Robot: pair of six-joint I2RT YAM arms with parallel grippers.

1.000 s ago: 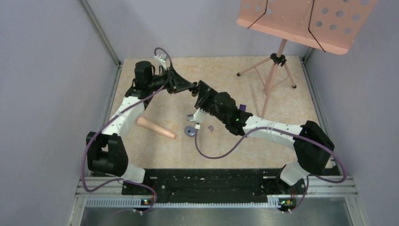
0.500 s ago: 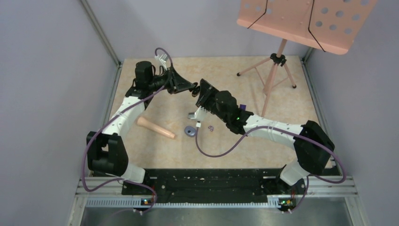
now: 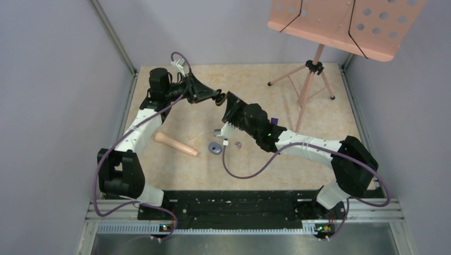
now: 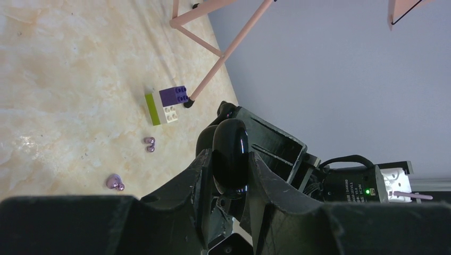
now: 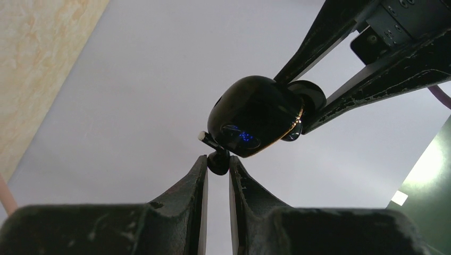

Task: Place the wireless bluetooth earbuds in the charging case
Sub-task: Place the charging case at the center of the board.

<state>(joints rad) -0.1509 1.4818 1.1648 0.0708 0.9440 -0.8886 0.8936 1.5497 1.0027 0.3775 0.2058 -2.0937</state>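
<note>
The charging case (image 4: 230, 151) is a glossy black oval, and my left gripper (image 4: 229, 159) is shut on it, held above the table. In the right wrist view the case (image 5: 254, 114) shows a gold seam and a blue glow. My right gripper (image 5: 217, 159) is shut on a tiny black earbud (image 5: 218, 162), which touches the case's underside. In the top view both grippers meet tip to tip, left (image 3: 217, 99) and right (image 3: 228, 102). Two pale purple earbuds (image 4: 149, 144) (image 4: 114, 183) lie on the table below; one purple earbud (image 3: 238, 144) shows from above.
A purple-and-yellow block (image 4: 167, 104) lies near the foot of a peach music stand (image 3: 312, 79) at the back right. A peach cone (image 3: 176, 144) and a small grey-blue disc (image 3: 215, 147) lie on the table (image 3: 175, 170) in front of the grippers.
The left arm's wrist has shifted slightly left and away, and the right gripper has edged down. Both grips are unchanged.
</note>
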